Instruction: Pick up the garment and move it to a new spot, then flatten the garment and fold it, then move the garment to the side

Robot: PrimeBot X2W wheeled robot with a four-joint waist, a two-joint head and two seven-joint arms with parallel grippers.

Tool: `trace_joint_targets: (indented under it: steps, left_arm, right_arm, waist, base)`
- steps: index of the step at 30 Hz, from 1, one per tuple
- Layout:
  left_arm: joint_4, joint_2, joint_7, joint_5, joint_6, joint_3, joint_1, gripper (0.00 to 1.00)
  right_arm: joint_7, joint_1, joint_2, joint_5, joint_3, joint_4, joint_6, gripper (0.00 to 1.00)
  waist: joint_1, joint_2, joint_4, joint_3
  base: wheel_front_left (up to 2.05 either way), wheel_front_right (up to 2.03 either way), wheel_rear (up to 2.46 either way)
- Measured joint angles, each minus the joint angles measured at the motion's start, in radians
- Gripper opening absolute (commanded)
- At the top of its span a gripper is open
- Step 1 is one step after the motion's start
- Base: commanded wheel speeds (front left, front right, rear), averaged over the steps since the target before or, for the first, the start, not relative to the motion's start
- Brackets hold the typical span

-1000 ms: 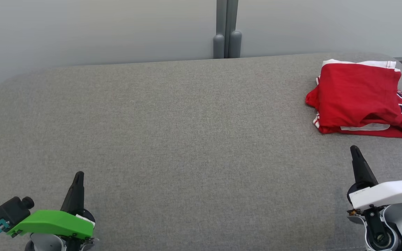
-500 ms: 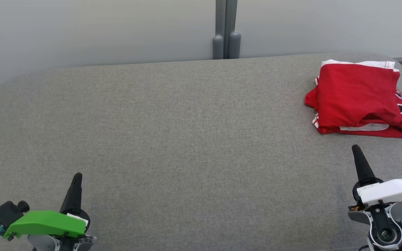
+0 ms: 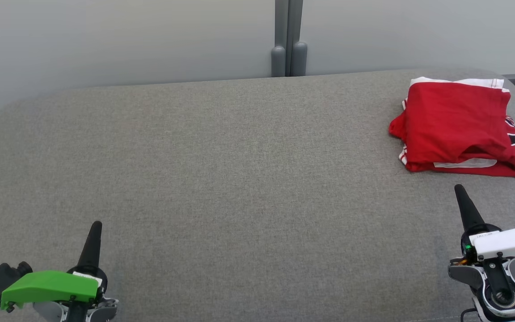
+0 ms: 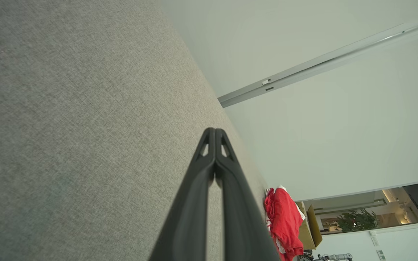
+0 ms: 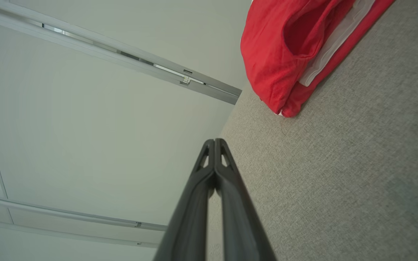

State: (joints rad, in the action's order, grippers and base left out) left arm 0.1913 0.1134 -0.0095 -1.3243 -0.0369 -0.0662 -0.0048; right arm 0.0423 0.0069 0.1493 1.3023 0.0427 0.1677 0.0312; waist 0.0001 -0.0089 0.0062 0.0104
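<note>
Lying folded at the far right corner of the grey fabric-covered counter [image 3: 239,156], the red garment [image 3: 456,123] with white trim is resting in a compact, slightly rumpled stack. The right claw [image 3: 458,188] is pointing toward the stack's near edge, close by but apart from it, fingers pressed together and gripping nothing. The left claw [image 3: 97,224] is hanging over the near left of the counter, well apart from the garment, its fingers likewise pinched together and empty.
</note>
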Motion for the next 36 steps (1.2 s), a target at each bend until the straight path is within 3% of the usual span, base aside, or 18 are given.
trace_joint_targets:
  steps: [30,36]
  left_arm:
    - [0.064,-0.042,0.081,-0.295,-0.076,0.100,-0.040,0.00]
    - [0.073,-0.046,0.088,-0.303,-0.078,0.102,-0.041,0.00]
  right_arm:
    - [-0.080,-0.043,-0.053,0.353,-0.088,0.084,0.075,0.00]
    - [-0.083,-0.047,-0.054,0.364,-0.094,0.090,0.082,0.00]
  waist:
    - [0.0000,0.0000,-0.006,-0.007]
    - [0.0000,0.0001,-0.006,-0.007]
  base:
    - [0.00,0.00,0.00]
    - [0.00,0.00,0.00]
